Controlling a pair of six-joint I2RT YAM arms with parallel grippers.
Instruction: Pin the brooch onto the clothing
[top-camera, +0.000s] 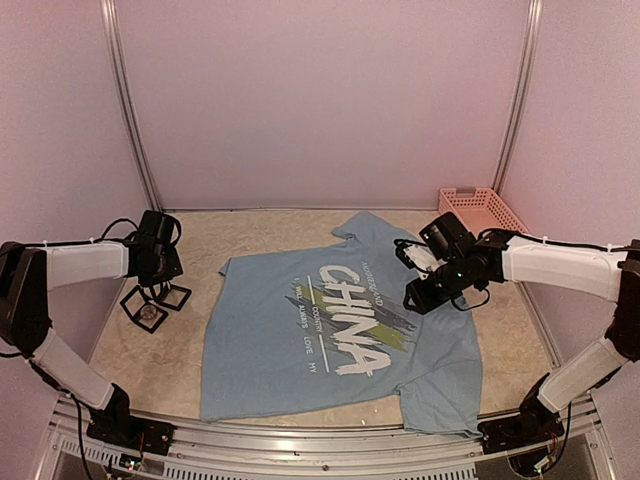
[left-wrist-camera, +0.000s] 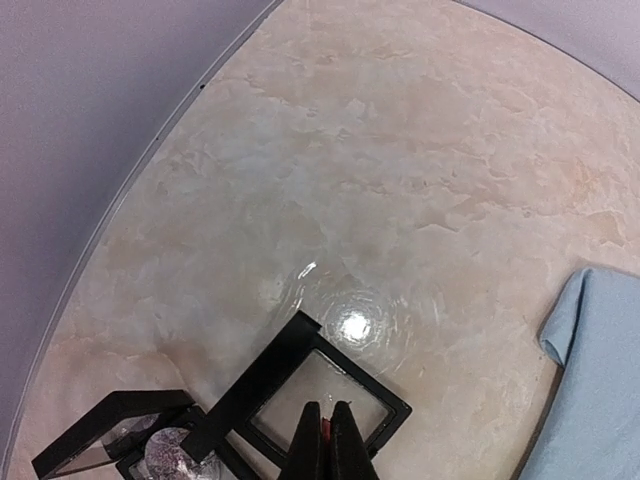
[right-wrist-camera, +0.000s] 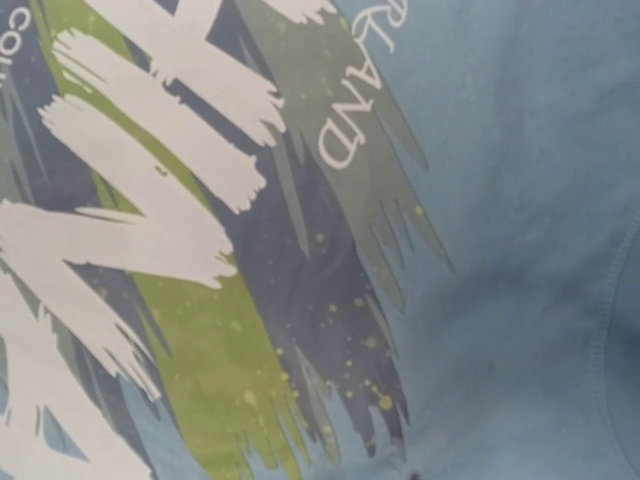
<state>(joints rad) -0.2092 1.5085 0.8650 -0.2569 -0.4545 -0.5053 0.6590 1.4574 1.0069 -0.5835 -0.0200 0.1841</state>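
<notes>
The T-shirt (top-camera: 270, 330) lies flat, print up, across the middle of the worktop (top-camera: 500, 330), its lower edge close to the near rim. A bare strip separates its left edge from an open black box (left-wrist-camera: 330, 395), beside the left wall, with a round glittery brooch (left-wrist-camera: 165, 450) in its other half. The left fingers (left-wrist-camera: 308, 450) are pressed together above the box; whether they pinch anything is unclear. The right fingers (top-camera: 418, 296) hover over the print's right edge, their gap impossible to judge. A pink basket (top-camera: 482, 208) fills the far right corner.
</notes>
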